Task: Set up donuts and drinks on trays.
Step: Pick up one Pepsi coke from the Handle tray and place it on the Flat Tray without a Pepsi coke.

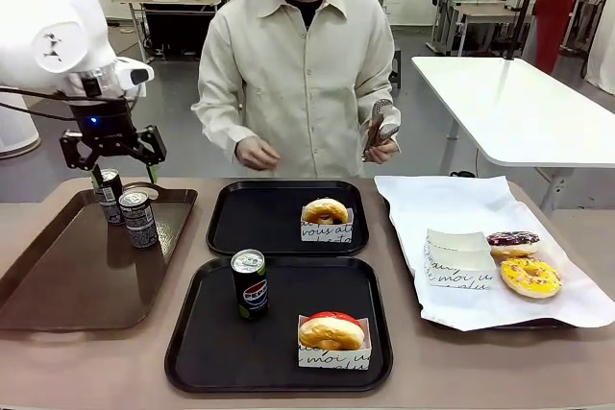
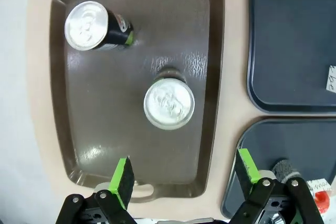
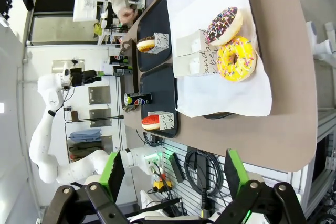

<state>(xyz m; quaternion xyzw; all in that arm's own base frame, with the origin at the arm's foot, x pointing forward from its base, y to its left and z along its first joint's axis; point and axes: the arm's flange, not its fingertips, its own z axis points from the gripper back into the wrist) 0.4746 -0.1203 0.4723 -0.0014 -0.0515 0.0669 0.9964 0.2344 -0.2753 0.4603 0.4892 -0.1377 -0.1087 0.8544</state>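
Our left gripper [image 2: 184,166] hangs wide open and empty over the brown tray [image 2: 59,129], just short of its near can [image 2: 169,103]. Our right gripper [image 3: 173,171], likewise open and empty, sits off the table's right end. Near black tray [image 1: 183,372] has a placed can [image 1: 249,283] and boxed donut [image 1: 332,333]. Far black tray [image 1: 221,237] has a donut [image 1: 326,213] and no drink. We fear an off-centre descent landing a finger on the lid and tipping the near can toward the far can [image 2: 86,24].

matt black plastic trays [image 1: 279,283], a glossy brown tray [image 2: 136,98], shiny metal can tops [image 2: 169,103], white paper liner [image 1: 452,204], printed paper boxes [image 1: 333,356].
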